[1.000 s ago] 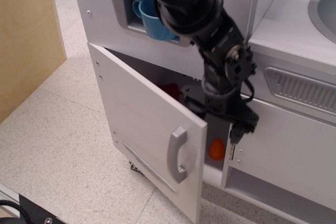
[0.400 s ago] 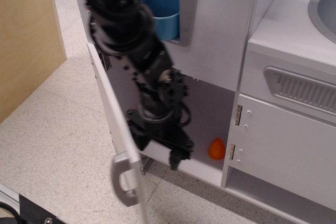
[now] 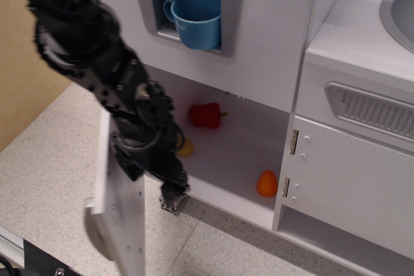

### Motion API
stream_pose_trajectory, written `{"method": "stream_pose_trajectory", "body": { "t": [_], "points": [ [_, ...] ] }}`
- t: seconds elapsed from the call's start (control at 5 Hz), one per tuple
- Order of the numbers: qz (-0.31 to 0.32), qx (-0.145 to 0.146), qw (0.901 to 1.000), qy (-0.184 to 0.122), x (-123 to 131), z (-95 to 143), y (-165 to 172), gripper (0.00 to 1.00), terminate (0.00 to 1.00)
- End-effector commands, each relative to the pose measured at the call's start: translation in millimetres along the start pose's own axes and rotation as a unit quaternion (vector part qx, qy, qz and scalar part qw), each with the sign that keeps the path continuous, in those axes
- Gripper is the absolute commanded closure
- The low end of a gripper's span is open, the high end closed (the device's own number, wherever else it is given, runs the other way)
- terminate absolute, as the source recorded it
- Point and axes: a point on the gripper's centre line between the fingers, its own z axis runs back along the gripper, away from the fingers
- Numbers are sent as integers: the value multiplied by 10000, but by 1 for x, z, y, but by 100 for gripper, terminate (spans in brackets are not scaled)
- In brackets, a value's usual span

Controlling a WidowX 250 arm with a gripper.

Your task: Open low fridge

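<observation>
observation.image, low fridge (image 3: 119, 221) door upright, swung wide, edge-on to camera

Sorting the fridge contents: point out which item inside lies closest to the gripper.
The yellow item, partly hidden beside the gripper; the red pepper and orange item sit farther right.

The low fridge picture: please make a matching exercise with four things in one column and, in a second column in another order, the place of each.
Things:
1. blue cup
2. red pepper
3. orange fruit
4. fridge door

Places:
A. swung wide open at the left, edge toward the camera
B. in the grey recess above the fridge
C. low at the right of the fridge, near the brass hinges
D. at the back of the fridge, near the middle

Pairs: 1-B, 2-D, 3-C, 4-A
</observation>
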Motion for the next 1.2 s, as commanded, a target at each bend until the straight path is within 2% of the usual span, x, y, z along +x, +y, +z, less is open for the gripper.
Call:
{"method": "stream_pose_trajectory", "body": {
  "t": [0.0, 0.4, 0.8, 1.0],
  "points": [
    [-146, 228, 9993, -254, -7, 8, 48, 0, 0],
    [-86, 410, 9988, -243, -14, 5, 78, 0, 0],
    [-86, 410, 9988, -243, -14, 5, 78, 0, 0],
    [-86, 410, 9988, -243, -14, 5, 78, 0, 100]
  ]
}}
